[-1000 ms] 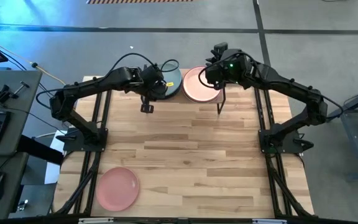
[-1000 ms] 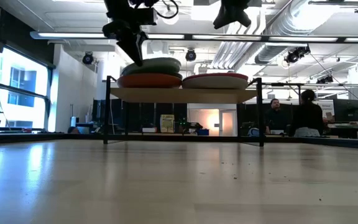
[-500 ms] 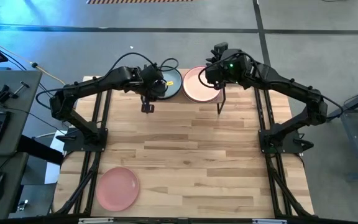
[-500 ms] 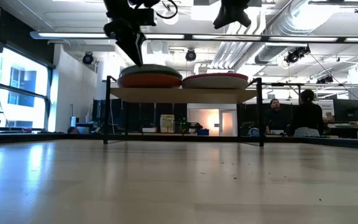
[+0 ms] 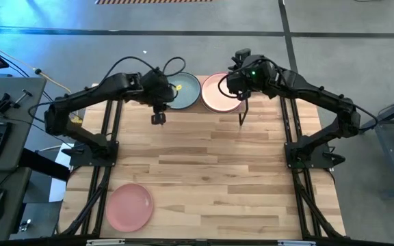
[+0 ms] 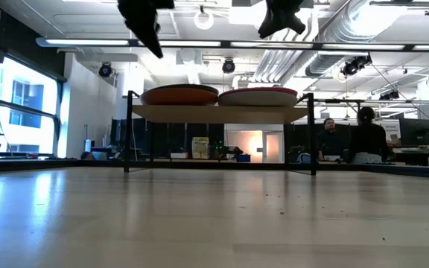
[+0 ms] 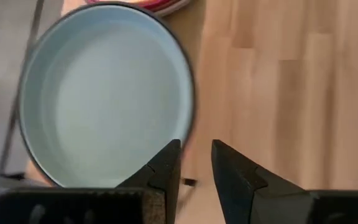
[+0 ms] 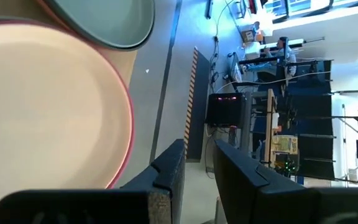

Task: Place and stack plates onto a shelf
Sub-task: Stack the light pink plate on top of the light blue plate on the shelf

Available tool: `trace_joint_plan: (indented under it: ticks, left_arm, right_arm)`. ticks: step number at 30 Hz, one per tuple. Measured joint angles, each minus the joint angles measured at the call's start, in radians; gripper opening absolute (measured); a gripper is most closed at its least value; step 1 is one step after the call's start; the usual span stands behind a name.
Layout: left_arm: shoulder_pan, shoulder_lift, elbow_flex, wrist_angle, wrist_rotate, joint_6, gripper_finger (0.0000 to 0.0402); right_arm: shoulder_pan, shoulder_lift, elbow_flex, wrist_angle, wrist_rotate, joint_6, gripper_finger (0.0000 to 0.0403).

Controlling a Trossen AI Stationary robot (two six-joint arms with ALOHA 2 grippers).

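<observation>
Resting now on the left stack of the shelf (image 6: 218,113), at the high view's upper centre, the teal plate (image 5: 183,90) has been let go. The left gripper (image 5: 157,117) has lifted clear, jaws slightly parted and empty. The right gripper (image 6: 278,18) hovers above the cream plate (image 5: 219,93), jaws narrowly apart, holding nothing. A pink plate (image 5: 129,207) waits at lower left.

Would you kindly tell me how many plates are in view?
3 seen from above: pale teal plate and cream plate on the shelf, pink plate on the table. Stacked plates beneath partly hidden.
</observation>
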Motion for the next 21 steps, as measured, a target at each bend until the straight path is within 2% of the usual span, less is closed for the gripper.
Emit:
trace_joint_plan:
  ticks: [7, 14, 21]
  left_arm:
    - [-0.066, -0.083, 0.000, -0.178, 0.107, -0.209, 0.0076]
    - [-0.192, -0.088, -0.015, -0.317, 0.269, -0.430, 0.0076]
    - [-0.348, -0.086, -0.133, -0.341, 0.293, -0.534, 0.0076]
  right_arm:
    - [0.000, 0.000, 0.000, -0.027, -0.002, 0.043, 0.0078]
    - [0.000, 0.000, 0.000, -0.064, -0.049, 0.105, 0.0078]
    - [0.007, 0.000, 0.000, -0.091, -0.079, 0.163, 0.0078]
